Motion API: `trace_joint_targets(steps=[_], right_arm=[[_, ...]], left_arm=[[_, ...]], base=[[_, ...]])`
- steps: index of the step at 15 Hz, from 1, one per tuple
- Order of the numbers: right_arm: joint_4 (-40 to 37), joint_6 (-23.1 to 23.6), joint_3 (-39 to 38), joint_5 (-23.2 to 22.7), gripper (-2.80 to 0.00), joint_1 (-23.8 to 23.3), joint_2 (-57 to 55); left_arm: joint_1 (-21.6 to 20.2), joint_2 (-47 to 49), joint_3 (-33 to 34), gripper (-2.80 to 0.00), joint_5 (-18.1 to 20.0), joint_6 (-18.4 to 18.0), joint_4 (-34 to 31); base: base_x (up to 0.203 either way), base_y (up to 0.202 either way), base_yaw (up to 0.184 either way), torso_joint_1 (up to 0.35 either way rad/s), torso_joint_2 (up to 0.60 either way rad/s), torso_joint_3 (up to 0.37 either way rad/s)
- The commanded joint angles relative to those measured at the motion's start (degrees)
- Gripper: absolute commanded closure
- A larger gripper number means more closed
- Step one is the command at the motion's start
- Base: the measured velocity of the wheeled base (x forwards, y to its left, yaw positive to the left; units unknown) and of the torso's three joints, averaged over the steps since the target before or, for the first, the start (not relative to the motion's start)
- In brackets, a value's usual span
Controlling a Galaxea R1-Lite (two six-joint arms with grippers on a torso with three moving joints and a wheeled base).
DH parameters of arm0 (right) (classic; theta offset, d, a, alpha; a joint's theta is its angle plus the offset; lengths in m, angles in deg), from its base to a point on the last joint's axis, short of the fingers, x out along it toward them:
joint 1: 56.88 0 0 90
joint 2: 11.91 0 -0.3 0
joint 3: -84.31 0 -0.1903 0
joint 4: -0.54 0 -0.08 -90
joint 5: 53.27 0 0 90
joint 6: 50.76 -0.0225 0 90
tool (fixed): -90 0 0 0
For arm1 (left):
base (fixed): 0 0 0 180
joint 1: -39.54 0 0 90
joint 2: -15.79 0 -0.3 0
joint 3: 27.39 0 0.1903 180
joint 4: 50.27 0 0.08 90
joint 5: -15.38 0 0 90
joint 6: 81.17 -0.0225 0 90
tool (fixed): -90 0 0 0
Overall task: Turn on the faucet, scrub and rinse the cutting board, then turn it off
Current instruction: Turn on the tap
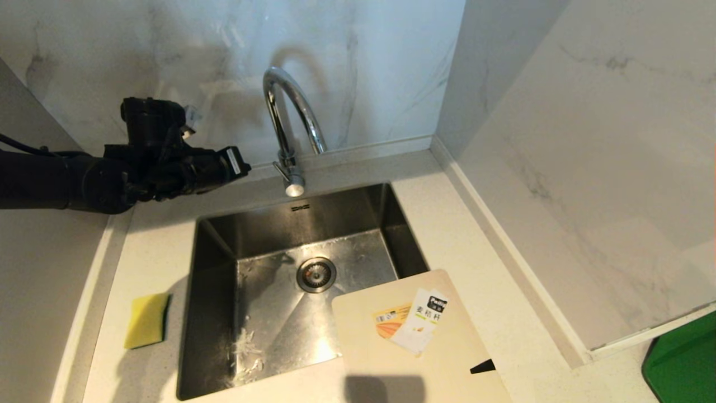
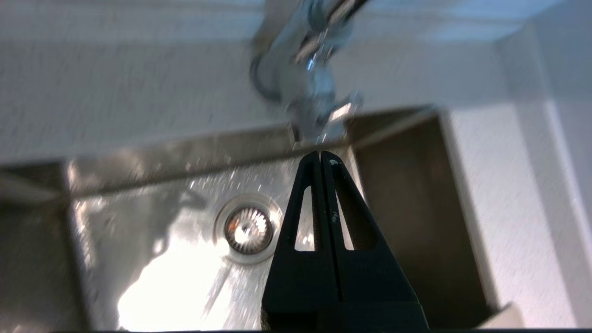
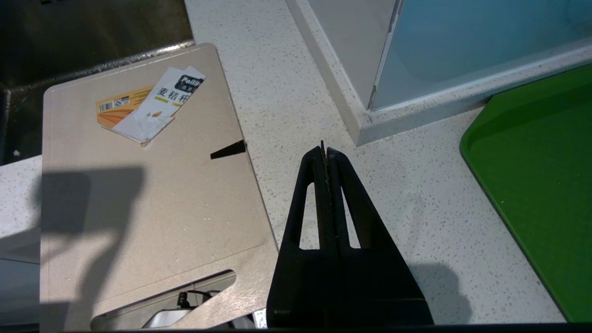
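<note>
The chrome gooseneck faucet (image 1: 286, 115) stands behind the steel sink (image 1: 221, 240), its small lever (image 1: 294, 186) jutting toward the basin. My left gripper (image 1: 244, 164) hovers tilted downward just left of the faucet base, pointing at it, shut and empty. In the left wrist view its closed tips (image 2: 321, 153) sit right below the blurred faucet (image 2: 314, 88) and lever (image 2: 344, 111). The pale beige cutting board (image 1: 425, 358) with its paper label lies at the sink's near right corner, partly over the basin. My right gripper (image 3: 323, 150) hangs shut and empty beside the cutting board (image 3: 138, 194).
A yellow sponge (image 1: 146, 320) lies on the counter left of the sink. The drain (image 1: 316, 274) is in the basin's middle. A marble wall block rises on the right, with a green tray (image 1: 685, 358) beyond it. The marble backsplash stands close behind the faucet.
</note>
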Motion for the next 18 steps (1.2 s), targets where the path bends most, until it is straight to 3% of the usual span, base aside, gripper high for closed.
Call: trace_joint_targets(steps=[1,5,12,18], right_arm=[[0.0,0.0,-0.1,0.0,0.0,0.0,0.0],[0.0,0.0,-0.1,0.0,0.0,0.0,0.0],[0.0,0.0,-0.1,0.0,0.0,0.0,0.0],[0.0,0.0,-0.1,0.0,0.0,0.0,0.0]], left_arm=[[0.1,2.2,-2.7,0.0,-0.3,0.4,2.3],[1.4,7.0,-8.9,0.0,-6.3,1.2,3.2],[2.2,12.6,-17.3,0.0,-6.2,6.7,2.3],[3.1,15.6,-20.3,0.0,-6.2,11.8,0.2]], base=[[0.0,0.0,0.0,0.0,0.0,0.0],[0.0,0.0,0.0,0.0,0.0,0.0],[0.0,0.0,0.0,0.0,0.0,0.0],[0.0,0.0,0.0,0.0,0.0,0.0]])
